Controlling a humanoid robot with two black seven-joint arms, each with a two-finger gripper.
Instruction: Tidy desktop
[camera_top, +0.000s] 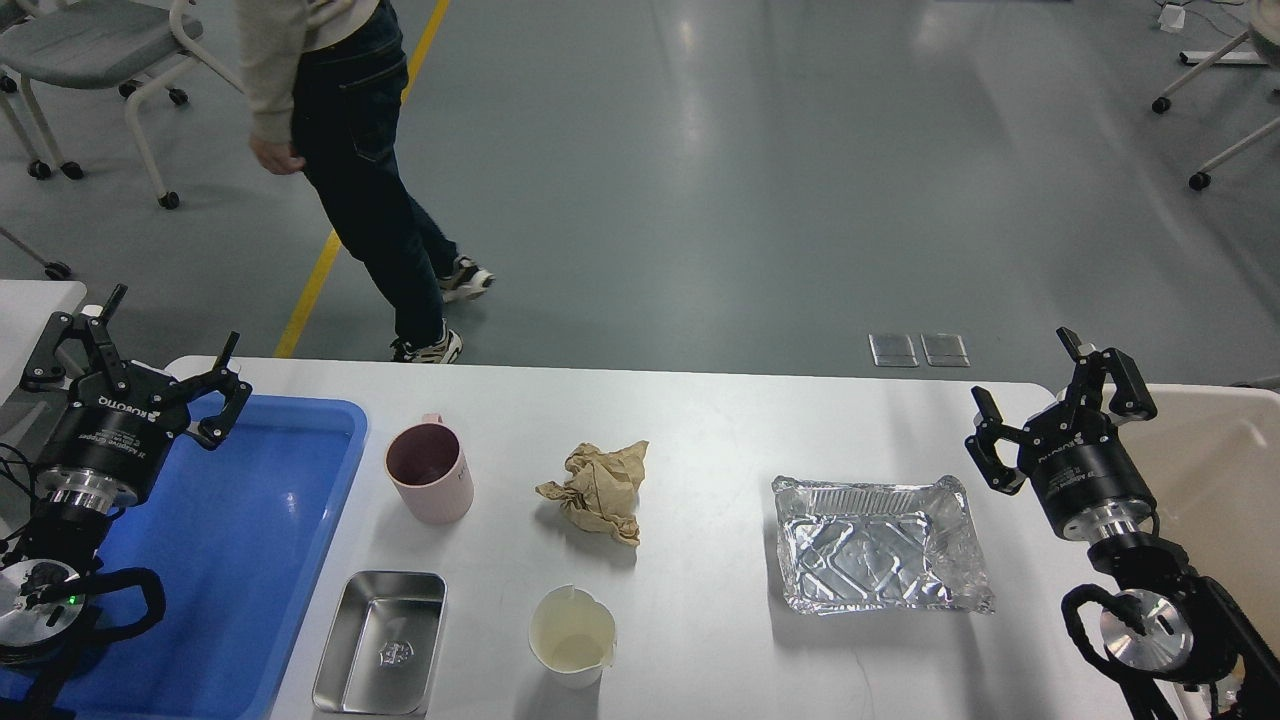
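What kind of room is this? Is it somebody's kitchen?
Probably not a kitchen; it looks like a robot lab or workshop. The grey floor has a yellow line, rolling chairs stand around, and robot hands hover over a white desktop.

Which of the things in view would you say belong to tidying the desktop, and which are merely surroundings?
For the job:
desktop
pink mug
crumpled brown paper
foil tray
steel tray
plastic measuring cup
blue tray
beige bin
left gripper and right gripper, both open, holding nothing

Just surroundings:
walking person
wheeled chairs
yellow floor line
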